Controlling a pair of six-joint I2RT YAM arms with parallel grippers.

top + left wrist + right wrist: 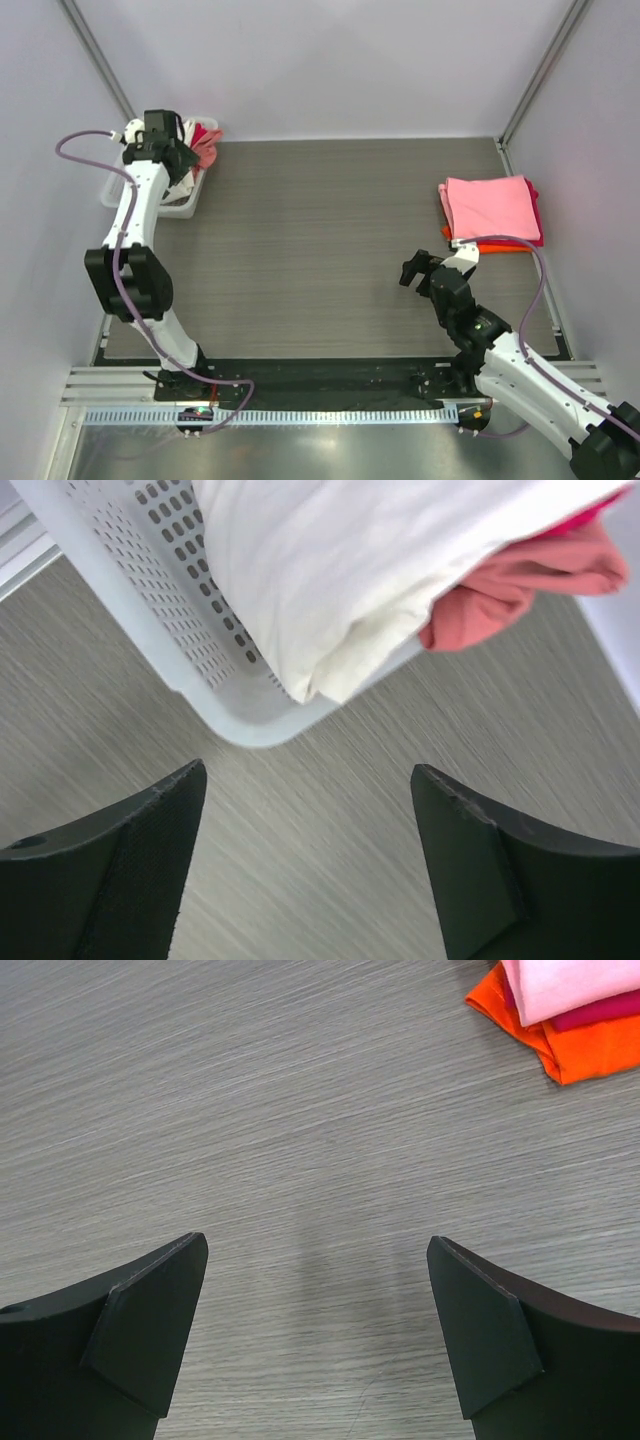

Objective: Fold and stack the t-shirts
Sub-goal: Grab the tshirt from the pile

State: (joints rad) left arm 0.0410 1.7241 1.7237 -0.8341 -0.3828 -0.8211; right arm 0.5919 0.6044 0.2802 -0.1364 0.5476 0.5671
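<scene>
The cream tee (330,590) and coral tee (520,585) look soft and light, slumping over the basket (130,590) rim at the counter's far-left corner; pinch the cream overhang. The folded stack (492,210) lies by the right edge. Both left fingers (120,870) and right fingers (130,1330) gape wide, empty.

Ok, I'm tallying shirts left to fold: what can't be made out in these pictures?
Basket contents: the left arm covers most of them in the top view; the left wrist view's edge cuts them off.
Layers under the pink tee: it covers them from above; the right wrist view shows one corner only.
Cream tee: cut off by the left wrist view's top edge.
</scene>
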